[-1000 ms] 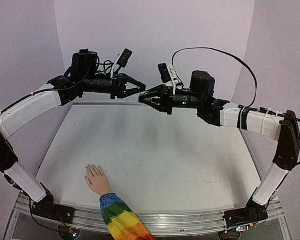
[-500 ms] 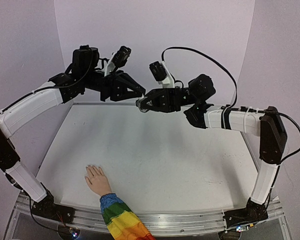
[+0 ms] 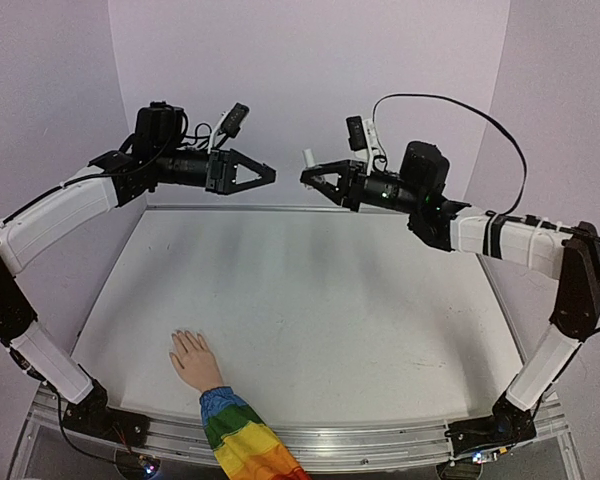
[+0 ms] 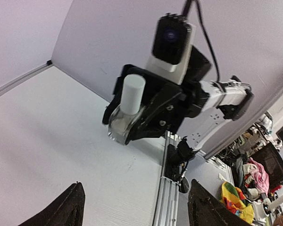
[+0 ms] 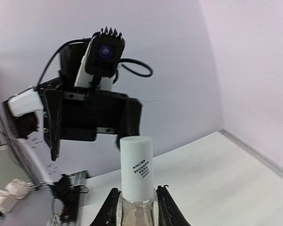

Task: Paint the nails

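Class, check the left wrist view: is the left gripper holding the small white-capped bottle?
No, the bottle is clamped in the right gripper, while the left gripper is open and empty.

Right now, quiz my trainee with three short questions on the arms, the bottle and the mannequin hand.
1. True or false: the left gripper holds the small clear white-capped bottle.
2. The skin-coloured mannequin hand with the rainbow-striped sleeve lies: A, on the white table, toward its near left corner; B, between the grippers; C, at the far right corner.
3. Is the bottle's cap on or off?
Key: 1 false, the right gripper grips it; 2 A; 3 on.
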{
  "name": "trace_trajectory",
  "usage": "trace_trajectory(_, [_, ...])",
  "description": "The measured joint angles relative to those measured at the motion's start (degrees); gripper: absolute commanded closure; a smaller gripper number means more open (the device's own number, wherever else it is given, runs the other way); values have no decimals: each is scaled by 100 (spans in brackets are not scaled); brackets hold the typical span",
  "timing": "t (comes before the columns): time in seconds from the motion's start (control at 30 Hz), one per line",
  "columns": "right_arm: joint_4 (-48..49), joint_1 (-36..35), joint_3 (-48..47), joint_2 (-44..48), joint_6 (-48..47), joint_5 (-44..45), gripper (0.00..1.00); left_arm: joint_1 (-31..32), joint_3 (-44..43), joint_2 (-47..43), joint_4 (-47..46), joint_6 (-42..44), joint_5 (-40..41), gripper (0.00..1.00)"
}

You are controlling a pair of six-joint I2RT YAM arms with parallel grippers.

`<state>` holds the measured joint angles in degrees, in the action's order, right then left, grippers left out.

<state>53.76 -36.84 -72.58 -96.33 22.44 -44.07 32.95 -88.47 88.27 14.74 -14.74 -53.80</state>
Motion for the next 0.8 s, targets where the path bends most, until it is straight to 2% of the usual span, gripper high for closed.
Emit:
trace_trajectory(0.17, [-1043,-452,-2,400,-1290,2164,100,61,0,-2,35,-791,914,26])
trace_trajectory(0.3, [-1545,-970,-4,387,-2061,3713,100,236,0,-17,26,-984,1668,26])
trace_trajectory(0.37, [-1668,-1150,-7,367,-2380,4301,100,387,-2,-20,24,-1027,1932,30])
trace_trajectory(0.53, [-1725,-1550,-103,289,-2905,5080,100,688,-61,-11,24,-1086,2328,39])
trace_trajectory(0.67, [-1744,-1727,-273,179,-3228,5418,100,715,-140,4,20,-1088,2507,43])
trace_trajectory(0.8, [-1764,-1832,-323,118,-3421,5587,100,730,-197,22,11,-1086,2647,53])
